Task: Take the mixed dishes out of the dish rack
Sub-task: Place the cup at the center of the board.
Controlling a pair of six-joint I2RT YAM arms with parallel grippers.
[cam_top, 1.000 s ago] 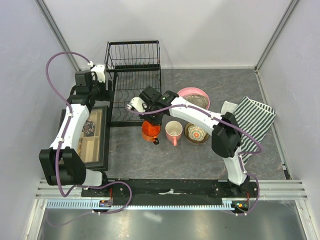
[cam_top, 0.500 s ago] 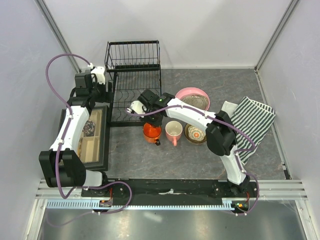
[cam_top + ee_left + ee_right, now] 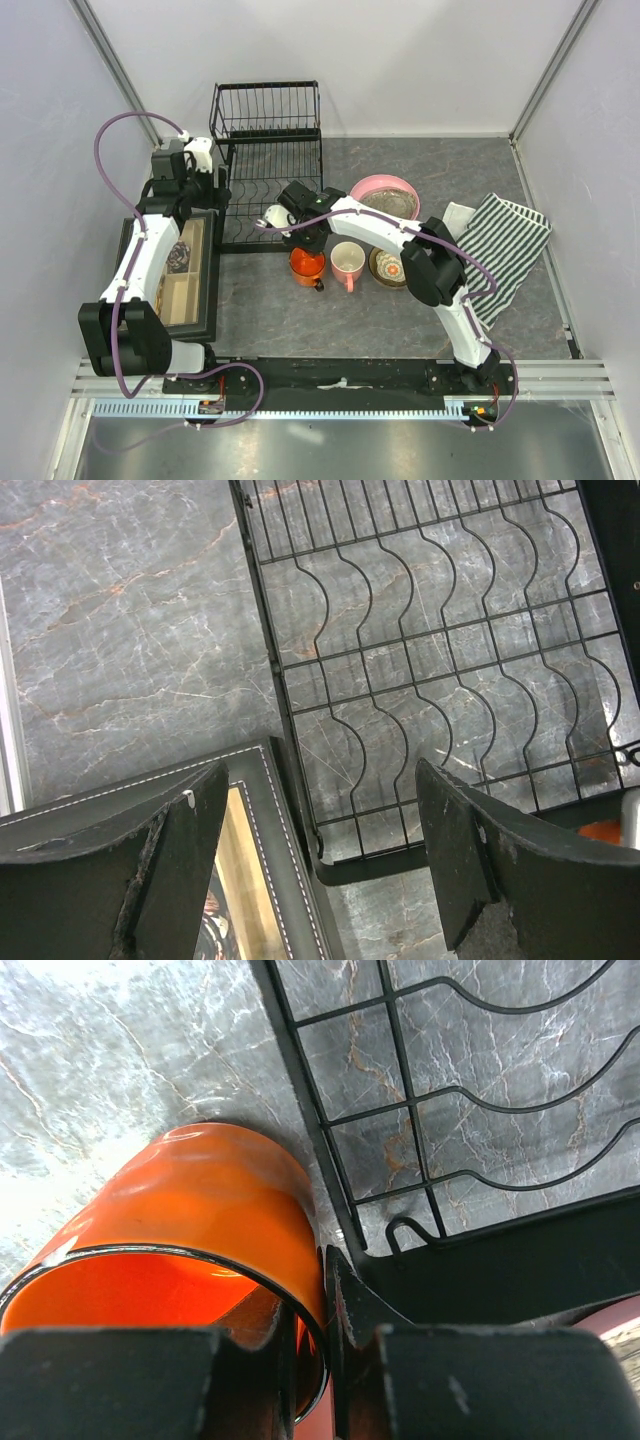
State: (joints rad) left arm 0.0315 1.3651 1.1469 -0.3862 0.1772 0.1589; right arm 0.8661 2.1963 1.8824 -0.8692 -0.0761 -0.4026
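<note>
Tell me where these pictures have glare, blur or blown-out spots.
Right wrist view: the table washes out to white at upper left, the orange mug carries soft glossy streaks, and the near fingers are dark. Left wrist view: the rack is sharp and evenly lit. Top view: soft even light, only faint shadows.

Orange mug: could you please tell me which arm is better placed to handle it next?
Right: the right fingers pinch the orange mug by its rim; the left fingers hang open at the dish rack.
</note>
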